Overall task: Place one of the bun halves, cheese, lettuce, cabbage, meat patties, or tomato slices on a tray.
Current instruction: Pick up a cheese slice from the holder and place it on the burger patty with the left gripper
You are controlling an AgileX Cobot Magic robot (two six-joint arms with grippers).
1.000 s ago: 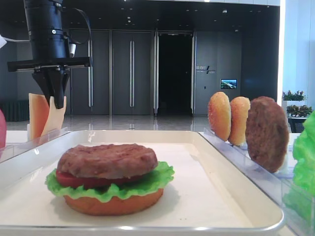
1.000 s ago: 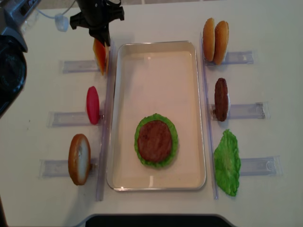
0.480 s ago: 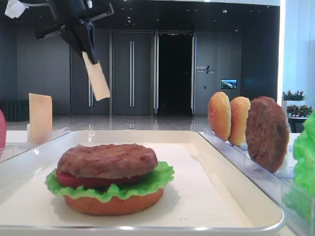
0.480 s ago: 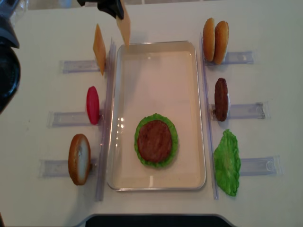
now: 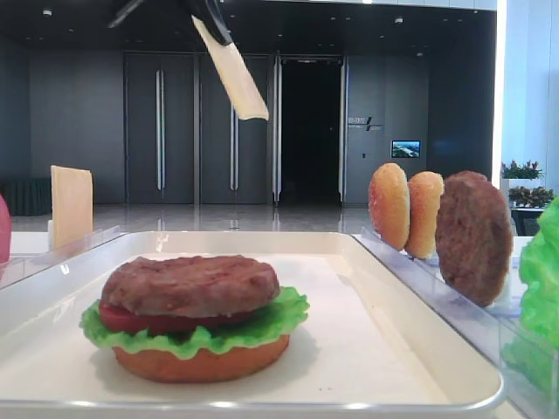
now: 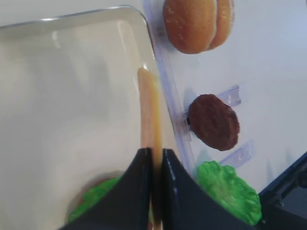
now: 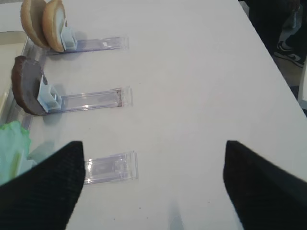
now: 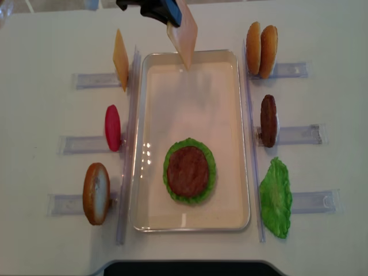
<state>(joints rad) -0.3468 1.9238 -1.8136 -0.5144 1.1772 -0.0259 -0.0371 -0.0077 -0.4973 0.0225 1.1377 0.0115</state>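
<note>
My left gripper (image 8: 174, 12) is shut on a pale yellow cheese slice (image 8: 183, 37), which hangs tilted above the far end of the white tray (image 8: 245, 144). In the left wrist view the slice (image 6: 149, 108) shows edge-on between the dark fingertips (image 6: 139, 167). On the tray lies a stack with a bun base, tomato, lettuce (image 5: 262, 325) and a meat patty (image 8: 188, 171) on top. A second cheese slice (image 8: 120, 59) stands in the left rack. My right gripper (image 7: 153, 187) is open over bare table, nothing between its fingers.
Clear racks flank the tray. On the right stand two bun halves (image 8: 261, 41), a patty (image 8: 268, 121) and a lettuce leaf (image 8: 276, 197). On the left stand a tomato slice (image 8: 112, 127) and a bun half (image 8: 96, 193).
The left gripper has lifted one cheese slice out of the left rack and carried it up and to the right, over the tray's far end. The right gripper's motion is not shown.
</note>
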